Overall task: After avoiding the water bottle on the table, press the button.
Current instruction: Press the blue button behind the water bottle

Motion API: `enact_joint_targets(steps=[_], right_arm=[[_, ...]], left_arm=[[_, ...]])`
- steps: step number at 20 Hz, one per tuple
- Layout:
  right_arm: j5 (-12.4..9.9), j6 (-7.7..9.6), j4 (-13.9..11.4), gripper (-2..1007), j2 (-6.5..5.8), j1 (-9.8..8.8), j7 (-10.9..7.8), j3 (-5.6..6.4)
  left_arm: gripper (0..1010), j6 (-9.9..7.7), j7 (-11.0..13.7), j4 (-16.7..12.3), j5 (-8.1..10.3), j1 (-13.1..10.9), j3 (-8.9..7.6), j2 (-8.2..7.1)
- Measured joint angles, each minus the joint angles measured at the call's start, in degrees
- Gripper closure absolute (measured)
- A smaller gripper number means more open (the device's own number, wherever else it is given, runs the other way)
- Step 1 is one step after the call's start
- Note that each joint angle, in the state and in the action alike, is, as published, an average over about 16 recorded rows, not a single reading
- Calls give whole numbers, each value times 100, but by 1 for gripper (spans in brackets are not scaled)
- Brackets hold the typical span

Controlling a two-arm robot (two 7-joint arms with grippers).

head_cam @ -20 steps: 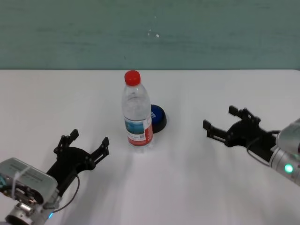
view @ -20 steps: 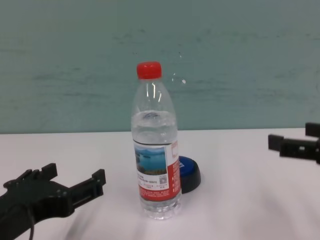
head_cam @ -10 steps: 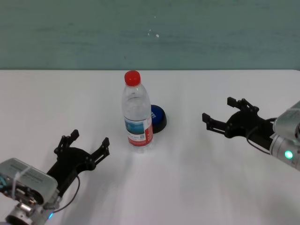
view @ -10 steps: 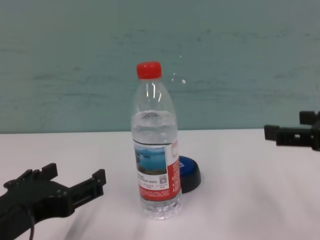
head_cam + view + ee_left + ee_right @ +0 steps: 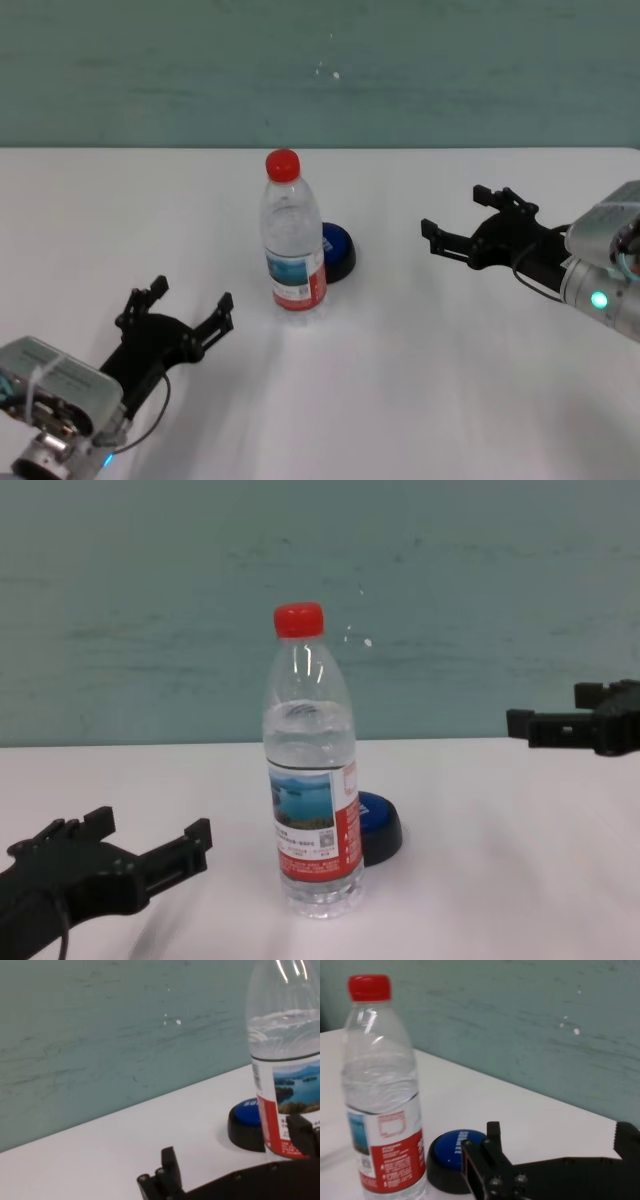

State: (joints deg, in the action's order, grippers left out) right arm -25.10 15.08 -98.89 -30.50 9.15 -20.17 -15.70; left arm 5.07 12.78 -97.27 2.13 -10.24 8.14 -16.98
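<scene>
— Clear plastic, red cap: the bottle [image 5: 294, 239] stands upright in the middle of the white counter [image 5: 420, 380], long axis straight up, cap at the top. Its label, with the landscape picture, faces the robot.

— And the button [image 5: 337, 253]?

— Right behind the bottle and a little toward the robot's right, just beside its base. I can't tell whether they touch. Blue dome up, black base flat on the counter. From the chest camera the bottle [image 5: 311, 776] covers the button's [image 5: 379, 826] left part.

— Where's the right hand [image 5: 461, 223]?

— Off the counter, out to the right of the button and well apart from it. Its fingers are spread, grasping nothing, and they point across toward the bottle and button. On its wrist camera the bottle [image 5: 383, 1091] and button [image 5: 454, 1160] sit beyond a dark fingertip [image 5: 487, 1160].

— And the left hand [image 5: 188, 302]?

— Low at the near left, released as well, two black fingers parted and aimed forward toward the bottle, with bare counter between. Its wrist camera shows the bottle [image 5: 286, 1055] tall and vertical with the button [image 5: 246, 1123] tucked beside it.
</scene>
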Motion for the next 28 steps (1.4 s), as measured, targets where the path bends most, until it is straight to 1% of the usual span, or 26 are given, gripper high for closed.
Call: enact_joint_targets(steps=[9,17,22,28], right_arm=[[-43,-188,523,1,202,383,-66,-132],[-108,-376,1031,1,372,702,-185,-253],[-131,-486,1375,1,491,927,-294,-367],[-126,-600,1821,1,651,1218,-433,-537]], left_arm=[[10,0,0,0,0,0,0,0],[10,0,0,0,1,0,0,0],[10,0,0,0,1,0,0,0],[10,0,0,0,1,0,0,0]])
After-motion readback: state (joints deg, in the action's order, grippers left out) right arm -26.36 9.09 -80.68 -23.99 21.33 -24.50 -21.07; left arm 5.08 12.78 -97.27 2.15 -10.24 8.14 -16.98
